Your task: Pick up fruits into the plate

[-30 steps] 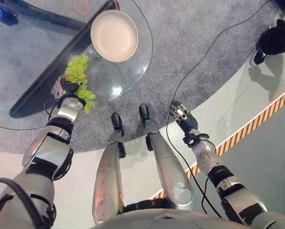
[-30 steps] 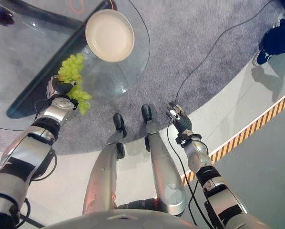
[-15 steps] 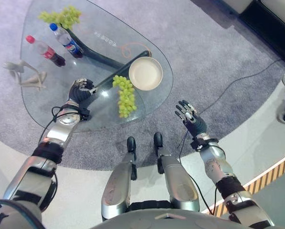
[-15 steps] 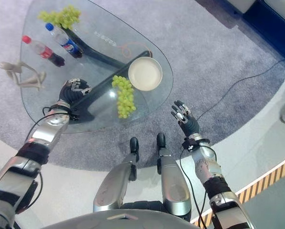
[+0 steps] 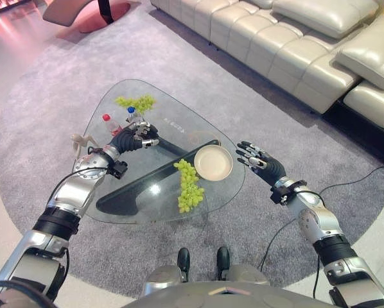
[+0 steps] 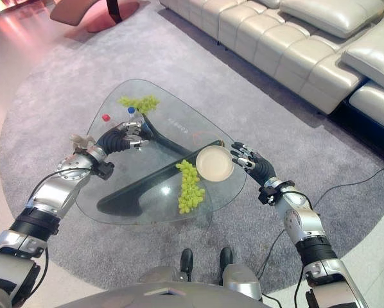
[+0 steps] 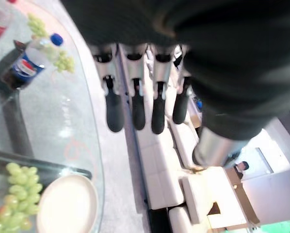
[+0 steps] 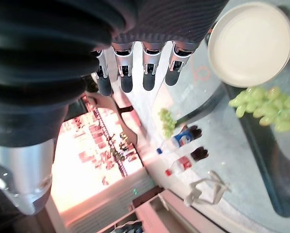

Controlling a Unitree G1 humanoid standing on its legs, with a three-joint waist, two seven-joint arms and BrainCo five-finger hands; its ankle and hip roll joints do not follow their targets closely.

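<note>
right hand (image 5: 261,162) off the table's 3 o'clock rim, fingers spread and straight, nothing held; just beside it toward 9 o'clock, the cream plate (image 5: 212,162), and touching the plate's 8 o'clock edge, the near bunch of green grapes (image 5: 189,185), long axis running roughly 12 to 6 o'clock toward the near edge of the glass table (image 5: 124,205). left hand (image 5: 133,138) hovering over the middle-left of the glass, fingers partly curled, empty too; just past it toward 11 o'clock, two bottles (image 6: 131,115) and a second grape bunch (image 5: 135,102) at the far rim; a pale figurine (image 5: 81,142) at its 9 o'clock. near bunch about midway between the hands, at 4 o'clock from the left and 8 o'clock from the right; far bunch plainly the left hand's business. against half a second back: whole view tipped up and away, sofa (image 5: 295,45) now in sight, both arms raised and reaching further over the table, grapes and plate in the same places on the glass.
</note>
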